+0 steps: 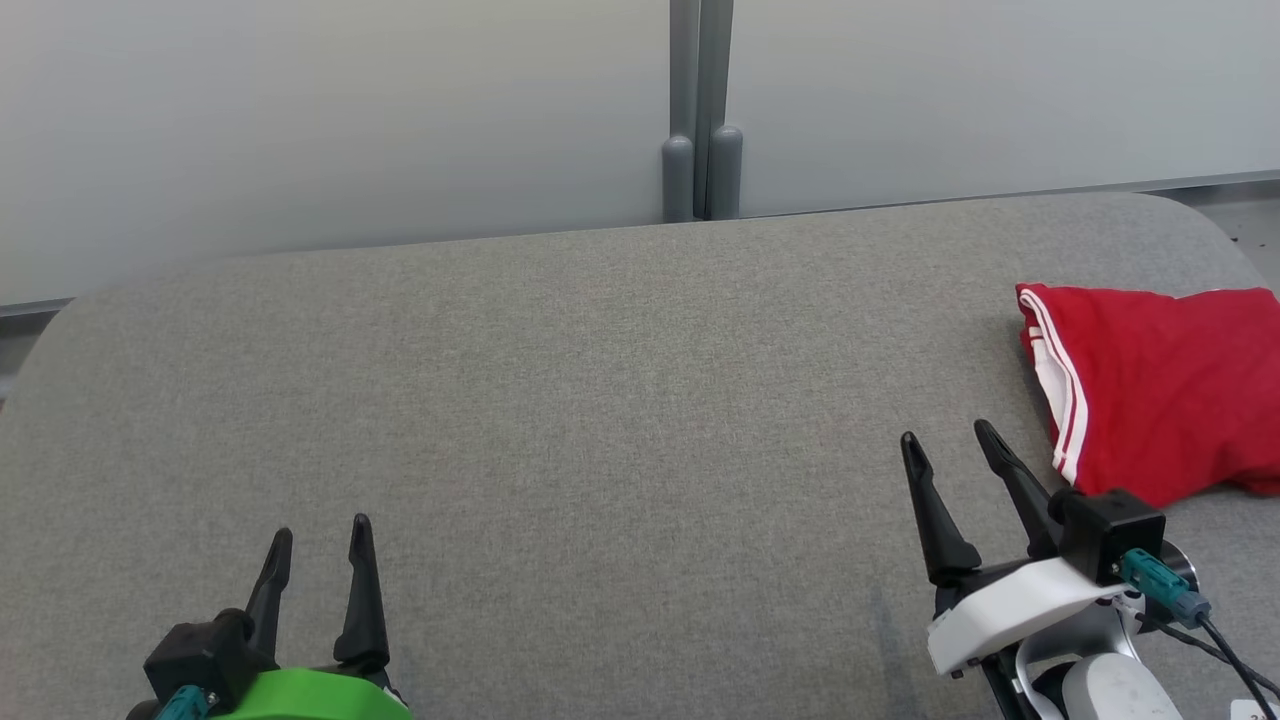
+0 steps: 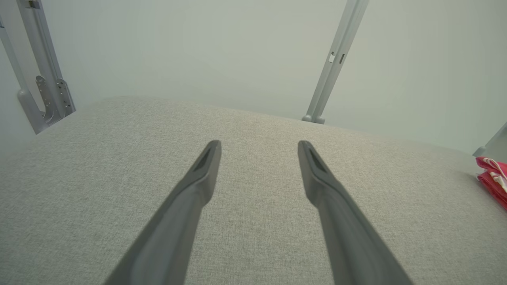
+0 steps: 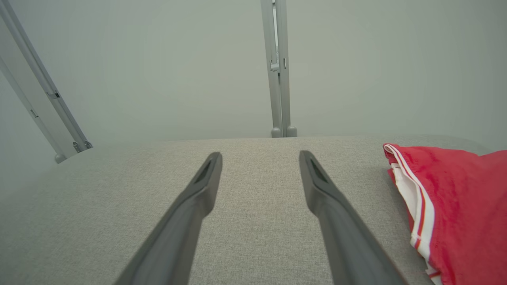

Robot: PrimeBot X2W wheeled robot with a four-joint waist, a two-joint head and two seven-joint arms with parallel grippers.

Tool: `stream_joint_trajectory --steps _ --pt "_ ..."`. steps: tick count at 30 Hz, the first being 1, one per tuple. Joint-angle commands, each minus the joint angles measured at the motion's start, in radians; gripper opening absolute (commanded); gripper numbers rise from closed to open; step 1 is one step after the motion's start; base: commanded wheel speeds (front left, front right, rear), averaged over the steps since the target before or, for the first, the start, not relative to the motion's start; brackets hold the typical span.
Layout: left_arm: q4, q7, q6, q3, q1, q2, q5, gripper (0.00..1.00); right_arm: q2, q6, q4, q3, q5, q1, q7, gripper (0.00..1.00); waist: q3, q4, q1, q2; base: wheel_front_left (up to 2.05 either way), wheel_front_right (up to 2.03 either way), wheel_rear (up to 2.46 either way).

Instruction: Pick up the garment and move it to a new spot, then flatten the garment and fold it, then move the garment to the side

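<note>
At the near edge of the grey padded surface (image 1: 600, 400), the left gripper (image 1: 322, 526) sat by the near-left corner, its 2 dark fingers spread apart with nothing between them. The right gripper (image 1: 946, 431) stood a little farther in, toward the near-right corner, its jaws equally wide and empty, tips pointing toward the far edge. Neither touched any cloth. In both wrist views only bare fabric lay between the fingers. That looked like a rest pose, with both arms parked low and clear of the work.

Just beside the right gripper and slightly beyond it, the red garment (image 1: 1160, 390) lay against the right edge of the surface, running out of the head view there. It formed a compact, fairly flat bundle, with a white band and thin white stripes along the side facing the middle. That suggested it was folded rather than crumpled. Lying off to the side with the centre bare, it looked to me like the final placement, so the task seemed at or near its end.

Beyond the far edge rose pale frosted panels (image 1: 350, 120), joined by a grey post (image 1: 700, 100) near the middle.
</note>
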Motion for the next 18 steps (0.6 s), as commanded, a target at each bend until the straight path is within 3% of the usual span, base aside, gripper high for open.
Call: stream_joint_trajectory --steps 1,10,11,18 --pt "0.001 -0.005 -0.002 0.002 0.011 0.003 0.009 1.0 -0.002 0.0 -0.006 0.001 -0.002 0.01 0.001 1.0 0.0 0.0 0.0 0.0051 0.0 0.0 0.0" --pt "-0.001 -0.005 0.004 0.003 0.003 0.01 0.027 1.0 -0.002 0.0 -0.015 -0.006 -0.009 0.006 0.007 1.0 0.004 0.001 0.0 0.0051 0.0 0.0 0.0" --pt "0.001 0.0 0.001 -0.001 0.0 0.001 0.021 0.0 0.0 0.0 -0.008 -0.005 -0.005 0.001 0.005 0.0 0.004 0.001 0.0 0.0 0.0 0.0 0.0" --pt "0.03 0.02 -0.017 0.008 0.005 -0.03 -0.034 0.0 -0.002 0.0 0.024 -0.007 0.078 0.014 0.012 0.0 0.004 0.002 0.0 0.0002 0.0 0.0 0.0"
